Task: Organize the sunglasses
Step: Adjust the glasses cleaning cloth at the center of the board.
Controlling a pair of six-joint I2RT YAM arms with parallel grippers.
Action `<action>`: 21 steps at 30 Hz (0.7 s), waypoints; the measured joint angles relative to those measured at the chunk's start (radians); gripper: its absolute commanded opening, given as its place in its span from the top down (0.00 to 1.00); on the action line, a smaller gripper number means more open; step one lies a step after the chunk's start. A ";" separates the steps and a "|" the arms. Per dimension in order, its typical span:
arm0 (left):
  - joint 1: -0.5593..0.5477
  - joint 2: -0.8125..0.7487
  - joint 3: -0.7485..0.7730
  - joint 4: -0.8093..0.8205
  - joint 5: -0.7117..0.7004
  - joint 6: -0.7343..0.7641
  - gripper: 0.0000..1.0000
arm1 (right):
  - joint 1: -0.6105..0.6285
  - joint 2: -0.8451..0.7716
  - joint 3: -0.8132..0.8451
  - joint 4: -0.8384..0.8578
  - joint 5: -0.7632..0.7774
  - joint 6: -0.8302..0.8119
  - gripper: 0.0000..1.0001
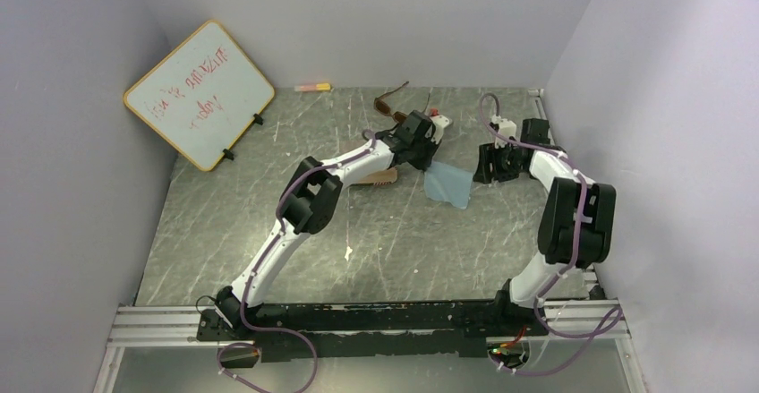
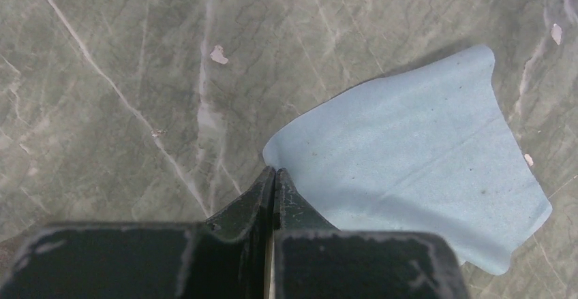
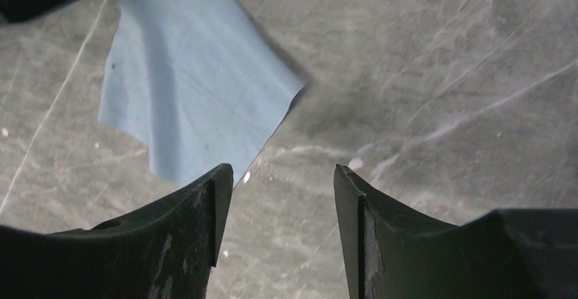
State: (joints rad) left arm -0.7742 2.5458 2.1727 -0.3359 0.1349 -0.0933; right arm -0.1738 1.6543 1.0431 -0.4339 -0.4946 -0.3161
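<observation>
The brown-framed sunglasses (the only pair that can be made out) are seen lying on the bench with an arm unfolded. They lie beyond the left tool on its far side, apart from it and gripped by nothing. The left tool's fingers are pressed together, with their tips set at the near corner of a pale blue cloth. Whether the cloth's edge is caught between them cannot be told. The cloth is spread ahead of and to the right of this tool. A tan case is partly covered by the left arm, just behind the tool. The right tool is held spread over bare bench, nothing between its fingers, with the cloth ahead and to its left.
</observation>
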 measured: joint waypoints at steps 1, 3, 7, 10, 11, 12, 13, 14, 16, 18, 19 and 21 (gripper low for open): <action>0.000 -0.001 -0.001 0.000 0.000 0.000 0.95 | 0.003 0.023 0.015 0.007 0.005 0.011 0.40; 0.000 -0.004 -0.006 -0.002 0.003 0.000 0.94 | 0.009 0.067 0.047 0.017 0.012 0.028 0.40; 0.001 -0.009 -0.007 -0.006 0.021 0.000 0.94 | 0.032 0.167 0.126 0.018 0.014 0.074 0.41; 0.002 -0.010 -0.007 -0.006 0.042 0.000 0.94 | 0.043 0.213 0.167 0.017 0.014 0.103 0.42; 0.003 -0.010 -0.007 -0.007 0.050 0.000 0.95 | 0.044 0.227 0.180 0.017 0.015 0.113 0.42; 0.003 -0.010 -0.007 -0.007 0.053 0.000 0.95 | 0.044 0.239 0.193 0.015 0.014 0.121 0.43; 0.003 -0.010 -0.007 -0.007 0.057 0.002 0.95 | 0.044 0.252 0.207 0.012 0.014 0.129 0.44; 0.003 -0.010 -0.007 -0.007 0.062 0.002 0.95 | 0.043 0.265 0.222 0.008 0.014 0.137 0.45; 0.003 -0.011 -0.007 -0.008 0.068 0.003 0.95 | 0.043 0.289 0.246 0.005 0.011 0.152 0.46; 0.003 -0.011 -0.007 -0.008 0.072 0.003 0.95 | 0.043 0.306 0.254 0.003 0.001 0.164 0.46; 0.003 -0.011 -0.007 -0.008 0.074 0.003 0.95 | 0.043 0.310 0.254 -0.006 -0.007 0.169 0.47; 0.003 -0.011 -0.007 -0.008 0.078 0.003 0.95 | 0.044 0.315 0.254 -0.021 -0.018 0.179 0.47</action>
State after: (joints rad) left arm -0.7712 2.5347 2.1654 -0.3439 0.2127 -0.0902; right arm -0.1299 1.9694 1.2972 -0.4549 -0.5125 -0.1375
